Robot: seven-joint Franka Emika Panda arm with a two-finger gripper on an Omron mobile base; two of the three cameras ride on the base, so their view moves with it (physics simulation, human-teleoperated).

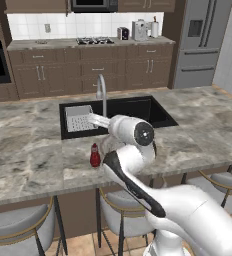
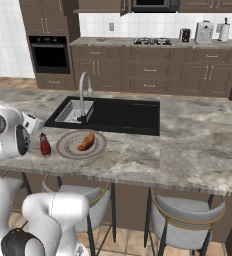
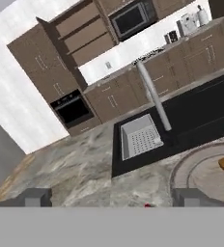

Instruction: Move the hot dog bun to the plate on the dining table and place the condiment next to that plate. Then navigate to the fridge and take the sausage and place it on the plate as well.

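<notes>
The small orange-tan hot dog bun lies on the round grey plate on the marble-topped dining table, and the red squeeze-bottle condiment stands upright just beside that plate. Both table steps look done. The gripper hangs above the bottle, jaws spread wide and holding nothing. What remains, I judge, is the tall steel fridge and its sausage.

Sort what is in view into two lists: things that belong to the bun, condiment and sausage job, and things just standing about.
Job: hot dog bun on the plate; condiment standing beside that plate; dining table; fridge; gripper, open.

Standing about: sink, tap, stools, gas hob, wall oven.
</notes>
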